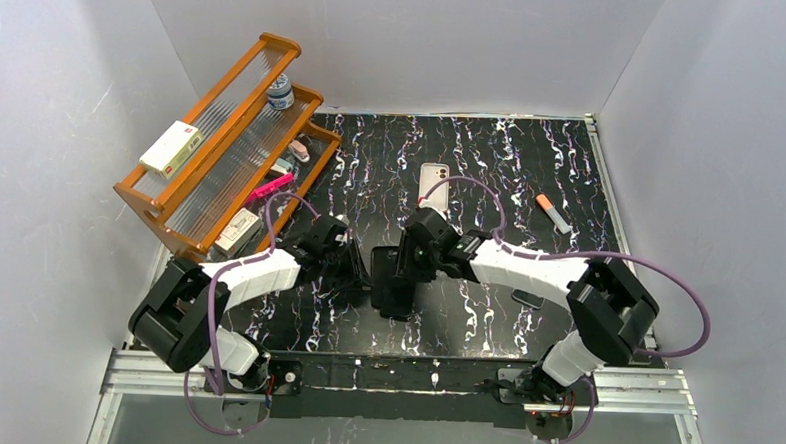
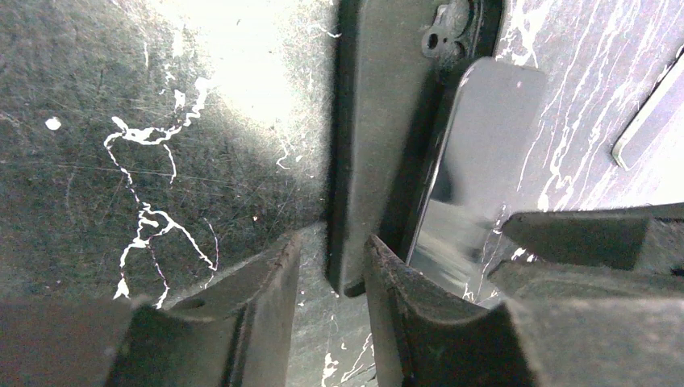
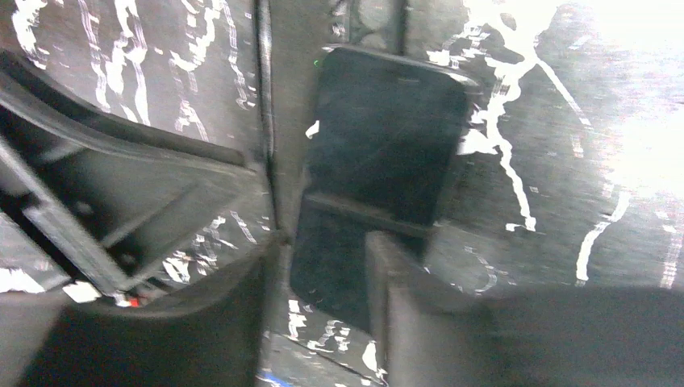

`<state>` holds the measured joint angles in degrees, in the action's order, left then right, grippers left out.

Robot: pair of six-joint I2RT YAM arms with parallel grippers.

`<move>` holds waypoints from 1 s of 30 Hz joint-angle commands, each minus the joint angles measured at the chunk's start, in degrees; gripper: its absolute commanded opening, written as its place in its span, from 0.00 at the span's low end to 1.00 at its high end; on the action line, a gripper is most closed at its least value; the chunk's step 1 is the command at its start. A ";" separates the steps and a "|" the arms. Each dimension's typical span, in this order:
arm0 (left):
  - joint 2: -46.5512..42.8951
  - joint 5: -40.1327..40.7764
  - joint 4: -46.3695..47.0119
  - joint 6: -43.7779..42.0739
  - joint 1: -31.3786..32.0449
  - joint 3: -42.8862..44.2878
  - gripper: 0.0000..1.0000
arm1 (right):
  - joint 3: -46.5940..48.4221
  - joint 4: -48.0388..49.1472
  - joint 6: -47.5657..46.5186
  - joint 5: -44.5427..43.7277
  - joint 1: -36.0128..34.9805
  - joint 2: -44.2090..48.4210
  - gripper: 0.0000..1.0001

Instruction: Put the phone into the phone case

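White walls are boxing in a black marbled counter (image 1: pixel 492 156), and honestly the job is looking unfinished. The phone case (image 1: pixel 434 184) is lying flat at the near side of the counter, with its black shell showing. The phone (image 3: pixel 387 129) is sitting right against it and partly over it, between the two arms, so the insert step still needs finishing. The right gripper (image 3: pixel 323 246) is straddling the phone's near end with a finger on either side, but that view is blurring too much, so I can't tell if it's actually clamping. The left gripper (image 2: pixel 332 254) is straddling the end of the matte black case right against the phone, with a sliver of gap showing on one side, so I can't call that a grip either. The only other holder is the orange wooden rack (image 1: pixel 202 107) on the left, which is carrying a small box (image 1: pixel 170 148), a little bottle (image 1: pixel 281 92) and something pink (image 1: pixel 270 189).
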<state>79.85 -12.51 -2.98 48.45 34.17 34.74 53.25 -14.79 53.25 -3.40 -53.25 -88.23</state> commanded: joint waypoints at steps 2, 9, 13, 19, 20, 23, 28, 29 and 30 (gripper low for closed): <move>1.10 -0.43 -0.22 -1.38 -0.34 -1.36 0.29 | 5.12 3.86 0.29 1.80 1.42 -2.40 0.41; 1.54 -2.19 1.68 -1.23 -0.34 -2.02 0.27 | 8.84 -5.28 -1.35 -3.25 1.44 -4.68 0.65; 1.64 -4.22 2.68 -0.66 -0.34 -2.41 0.27 | 8.95 -8.83 -0.80 -5.34 1.30 -5.17 0.87; 1.35 -7.72 8.87 3.37 -0.34 -5.27 0.27 | 11.61 -12.35 -0.16 -8.78 0.35 -8.40 0.99; 1.29 -8.40 10.22 4.24 -0.27 -5.89 0.27 | 12.17 -12.63 -0.30 -9.01 0.22 -9.23 0.99; 1.06 -9.49 13.70 5.99 -0.25 -7.27 0.27 | 13.95 -14.10 -0.46 -9.15 -0.38 -11.48 0.96; 1.28 -10.76 19.38 9.59 -0.03 -9.78 0.27 | 14.97 -15.44 -0.06 -9.71 -0.99 -13.76 0.95; 1.47 -11.04 20.28 10.01 0.12 -10.12 0.27 | 14.91 -15.30 0.09 -9.65 -1.13 -13.95 0.93; 1.51 -11.05 20.59 10.14 0.29 -10.21 0.27 | 14.86 -15.09 0.13 -9.69 -1.22 -14.05 0.91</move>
<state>81.19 -21.67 14.04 55.94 33.95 26.28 66.02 -27.86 52.60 -11.25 -53.84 -101.84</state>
